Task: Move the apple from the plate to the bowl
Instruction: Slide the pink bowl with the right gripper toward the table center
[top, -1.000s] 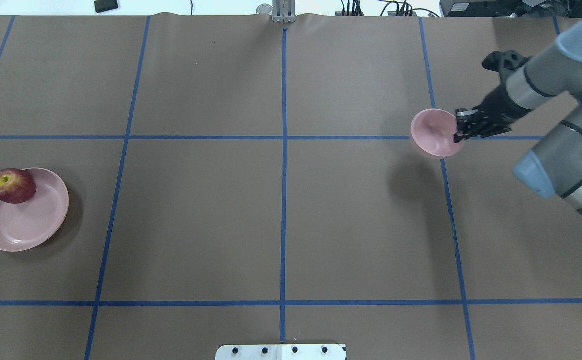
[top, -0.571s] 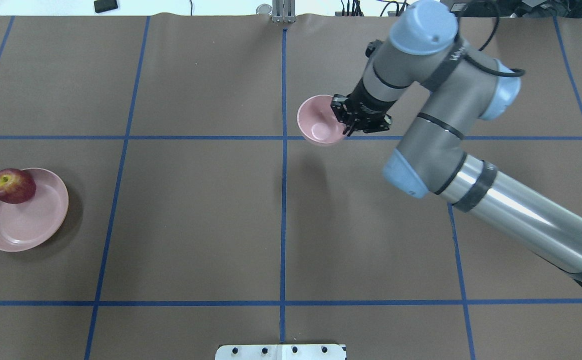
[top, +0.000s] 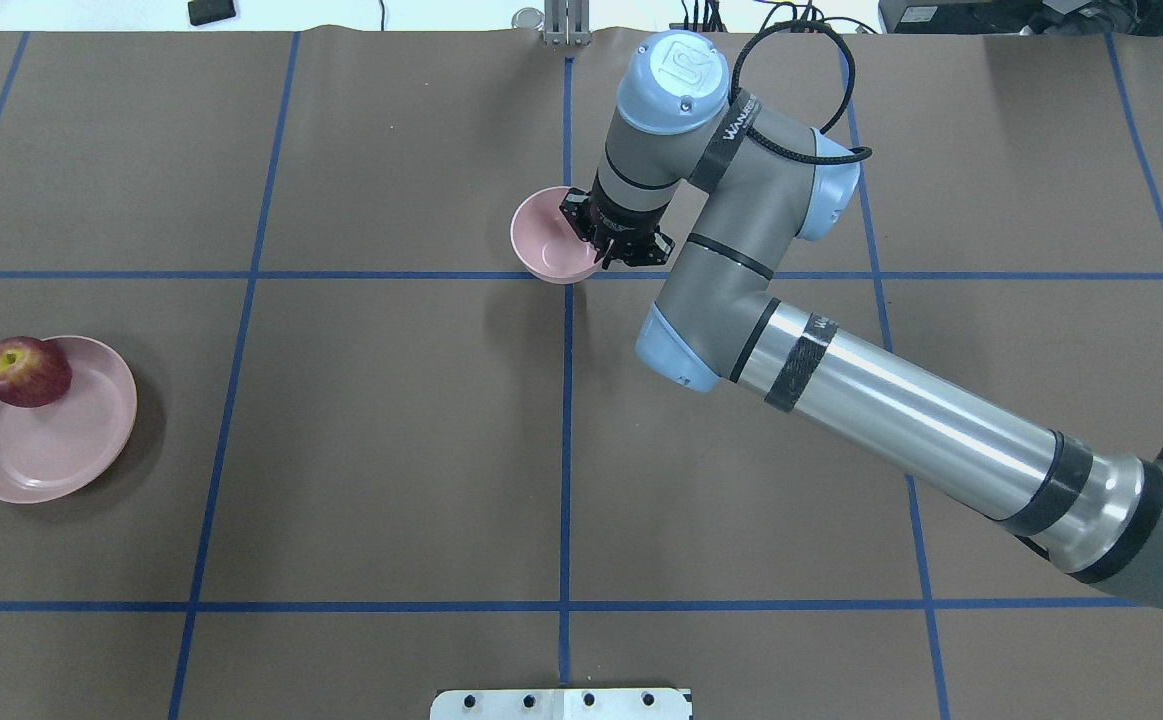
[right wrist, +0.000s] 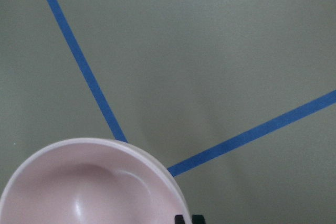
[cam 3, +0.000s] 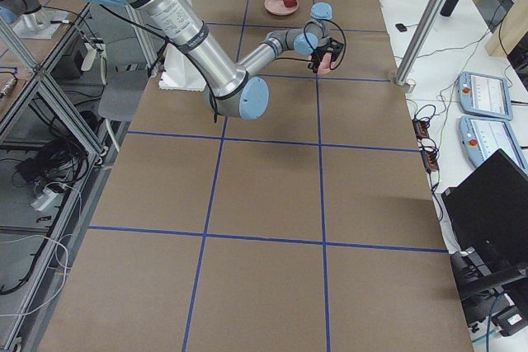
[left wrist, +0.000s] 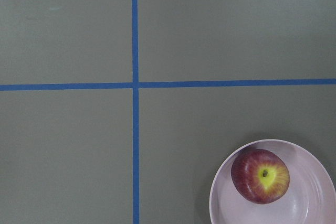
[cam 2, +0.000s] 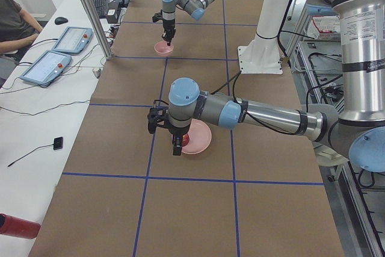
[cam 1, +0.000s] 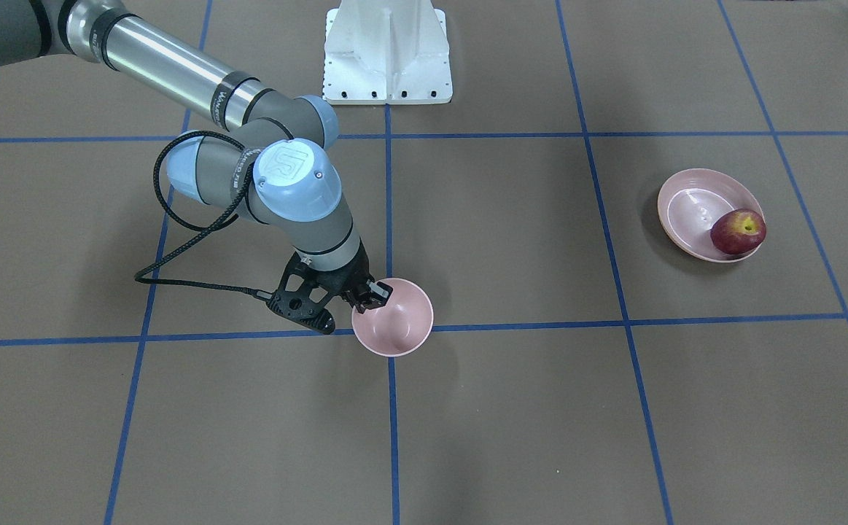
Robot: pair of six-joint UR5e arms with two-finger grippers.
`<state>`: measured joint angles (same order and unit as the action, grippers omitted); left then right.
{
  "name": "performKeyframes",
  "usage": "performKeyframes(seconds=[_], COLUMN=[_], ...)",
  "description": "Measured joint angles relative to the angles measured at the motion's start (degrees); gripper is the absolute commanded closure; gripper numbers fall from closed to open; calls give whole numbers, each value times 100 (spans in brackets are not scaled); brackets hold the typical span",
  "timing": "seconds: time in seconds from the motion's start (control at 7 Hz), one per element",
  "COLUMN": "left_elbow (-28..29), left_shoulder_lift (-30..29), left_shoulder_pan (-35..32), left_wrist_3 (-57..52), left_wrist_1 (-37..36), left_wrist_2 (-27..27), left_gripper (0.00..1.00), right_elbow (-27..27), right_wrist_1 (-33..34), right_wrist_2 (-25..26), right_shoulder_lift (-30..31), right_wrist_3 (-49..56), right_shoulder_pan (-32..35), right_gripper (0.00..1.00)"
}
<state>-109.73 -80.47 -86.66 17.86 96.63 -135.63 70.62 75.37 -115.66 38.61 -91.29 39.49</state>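
The step in hand appears to be a preparatory one: the bowl point(top: 544, 240) is being brought nearer to the fruit rather than the fruit being carried yet. The right arm point(top: 891, 400) reaches from the lower right of the overhead frame to its upper centre, where the right jaws are clamped on the bowl's rim, seemingly one finger inside and one outside. The bowl sits by the crossing of two blue tape lines point(top: 566, 450), and it looks slightly tilted in the front-facing view; whether it rests on the tabletop point(top: 391, 450) or hangs just above it cannot be told. The apple point(top: 25, 371) lies on the plate point(top: 51, 455) at the far left of the overhead frame, against the plate's upper-left rim, stem hollow up, well apart from the bowl. The left wrist view looks straight down on the apple in its lower right corner, which suggests the left arm point(cam 2: 252, 112) is poised above it; whether the left jaws are wide or narrow cannot be told, since only the side view shows them. Judged from this, the next move calls for setting the bowl down flat and letting go of its rim, then lowering the left jaws around the apple's widest part
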Motion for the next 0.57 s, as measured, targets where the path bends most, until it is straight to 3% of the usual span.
performKeyframes(seconds=[0.29, 0.43, 0.57], left_elbow=[5, 31, 53], left_shoulder_lift=[11, 8, -3], left_shoulder_pan=[9, 24, 69], left_wrist_3=[-2, -5, 0], left_wrist_1=[17, 23, 28], left_wrist_2=[-21, -32, -38], left_gripper=[2, 2, 2], right_elbow=[-147, -142, -114], right_wrist_1=[-271, -376, -420], right_wrist_2=[-88, -191, -239], right_shoulder_lift=[67, 128, 159], right_wrist_3=[-19, -10, 15], right_shoulder_pan=[-86, -94, -93], right_gripper=[100, 83, 1])
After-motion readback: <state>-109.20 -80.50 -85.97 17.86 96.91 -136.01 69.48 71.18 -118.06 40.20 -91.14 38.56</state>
